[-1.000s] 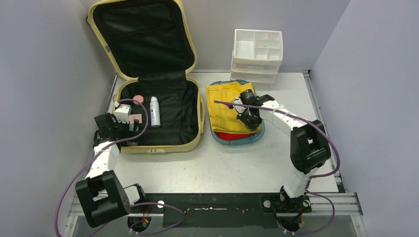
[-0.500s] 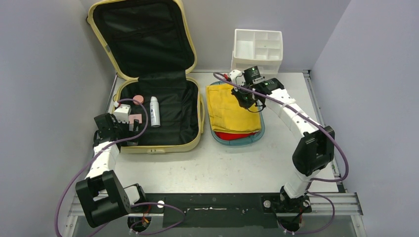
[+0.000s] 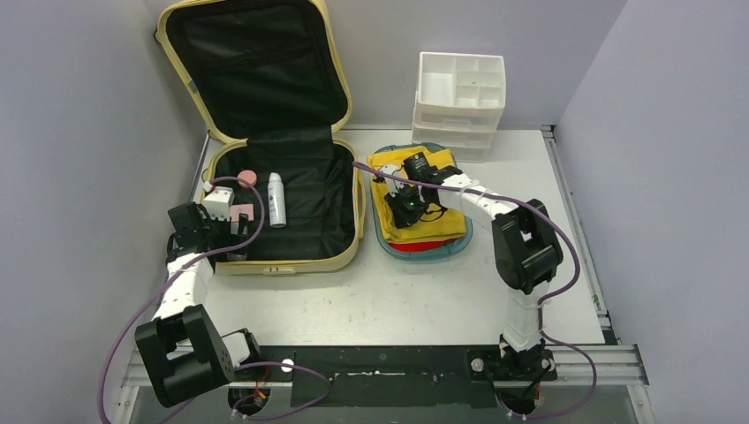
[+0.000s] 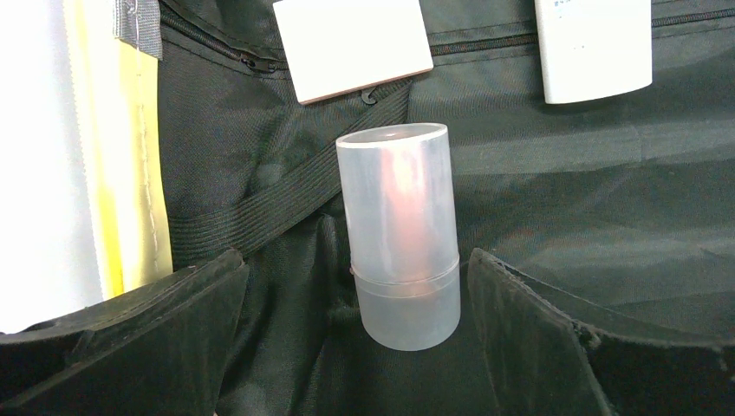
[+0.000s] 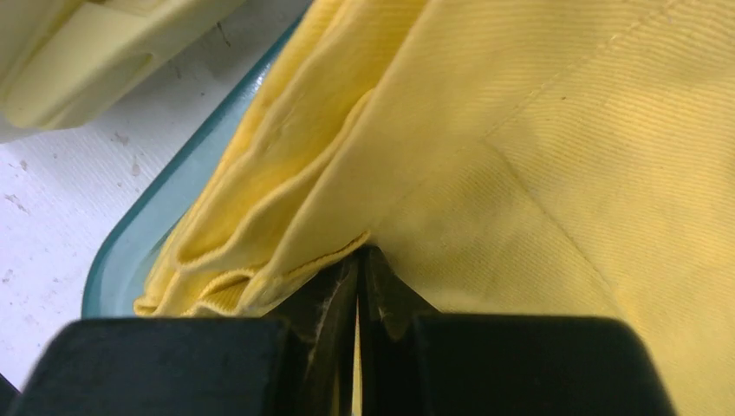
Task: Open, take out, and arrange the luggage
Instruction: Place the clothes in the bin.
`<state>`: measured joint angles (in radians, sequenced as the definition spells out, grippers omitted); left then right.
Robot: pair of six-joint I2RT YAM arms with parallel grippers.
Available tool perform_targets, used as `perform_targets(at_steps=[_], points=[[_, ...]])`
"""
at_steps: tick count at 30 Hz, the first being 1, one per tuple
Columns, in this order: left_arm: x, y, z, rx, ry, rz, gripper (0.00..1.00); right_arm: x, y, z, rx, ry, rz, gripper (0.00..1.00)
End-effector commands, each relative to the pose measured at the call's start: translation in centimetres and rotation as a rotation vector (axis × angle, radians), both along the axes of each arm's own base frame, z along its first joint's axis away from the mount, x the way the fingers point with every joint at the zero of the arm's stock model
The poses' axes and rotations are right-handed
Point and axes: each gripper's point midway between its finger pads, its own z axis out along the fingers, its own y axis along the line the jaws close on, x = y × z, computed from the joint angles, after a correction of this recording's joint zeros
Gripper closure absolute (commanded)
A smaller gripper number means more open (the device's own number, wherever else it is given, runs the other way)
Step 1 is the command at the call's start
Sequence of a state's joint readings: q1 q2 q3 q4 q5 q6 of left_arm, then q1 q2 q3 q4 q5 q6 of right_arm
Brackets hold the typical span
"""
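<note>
The luggage point(image 3: 305, 261) lies open at upper left of the overhead frame. Near its left edge, the left gripper point(image 4: 353, 260) has its jaws wide apart, flanking a translucent cylinder point(image 4: 400, 234). The right gripper point(image 5: 360, 260) has its jaws together against yellow cloth point(image 5: 537, 173) in the teal tray point(image 5: 147, 234).

No legible text; tiny blue print on the white bottle point(image 4: 593, 48) is unreadable.

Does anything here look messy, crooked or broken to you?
Only slightly: the yellow cloth in the teal tray is folded unevenly, its layers bunched along the edge nearest the suitcase, and a red cloth peeks out beneath it. Nothing looks spilled or broken.
</note>
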<state>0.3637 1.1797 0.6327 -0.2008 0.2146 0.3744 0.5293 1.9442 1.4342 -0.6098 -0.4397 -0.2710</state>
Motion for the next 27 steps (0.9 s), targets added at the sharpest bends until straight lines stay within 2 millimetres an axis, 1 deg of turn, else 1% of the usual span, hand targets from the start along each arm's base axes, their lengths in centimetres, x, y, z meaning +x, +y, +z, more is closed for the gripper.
perform_targets(at_steps=[1, 2, 3, 7, 9, 11, 13, 14, 16, 18, 20, 24, 26, 27], points=[[-1.1, 1.5, -0.6, 0.007, 0.033, 0.075, 0.03, -0.4, 0.6, -0.7, -0.007, 0.022, 0.006, 0.98], [-1.1, 1.6, -0.6, 0.007, 0.032, 0.076, 0.03, 0.2, 0.4, 0.2, -0.008, -0.009, -0.003, 0.98], [-1.1, 1.5, -0.6, 0.005, 0.033, 0.076, 0.03, 1.0, 0.5, 1.7, 0.001, -0.05, -0.007, 0.99], [-0.9, 1.5, -0.6, 0.002, 0.033, 0.073, 0.03, 3.5, 0.6, 8.7, 0.058, -0.182, -0.028, 0.98], [-0.9, 1.5, -0.7, 0.001, 0.034, 0.072, 0.03, 4.8, 0.6, 11.7, 0.089, -0.244, -0.056, 0.98], [-0.9, 1.5, -0.8, 0.0, 0.038, 0.073, 0.03, 6.1, 0.7, 13.9, 0.115, -0.295, -0.083, 0.98], [-1.0, 1.5, -0.8, 0.0, 0.038, 0.072, 0.03, 7.4, 0.6, 14.8, 0.133, -0.323, -0.116, 0.98], [-1.0, 1.5, -0.8, 0.0, 0.036, 0.073, 0.03, 8.0, 0.6, 14.9, 0.142, -0.331, -0.132, 0.98], [-1.0, 1.5, -0.7, 0.002, 0.034, 0.076, 0.03, 9.0, 0.7, 14.1, 0.15, -0.325, -0.161, 0.98], [-1.1, 1.6, -0.6, 0.004, 0.03, 0.076, 0.03, 9.6, 0.9, 12.2, 0.147, -0.302, -0.184, 0.98], [-1.1, 1.6, -0.6, 0.004, 0.029, 0.077, 0.03, 9.7, 1.0, 9.3, 0.13, -0.26, -0.198, 0.98], [-1.2, 1.7, -0.7, 0.0, 0.03, 0.078, 0.03, 9.3, 1.2, 2.6, 0.084, -0.163, -0.226, 0.98], [-1.2, 1.6, -0.7, -0.002, 0.03, 0.076, 0.03, 8.9, 1.1, -0.2, 0.047, -0.121, -0.237, 0.98], [-1.2, 1.6, -0.6, -0.001, 0.027, 0.076, 0.03, 8.8, 1.0, -1.2, 0.031, -0.104, -0.244, 0.98]])
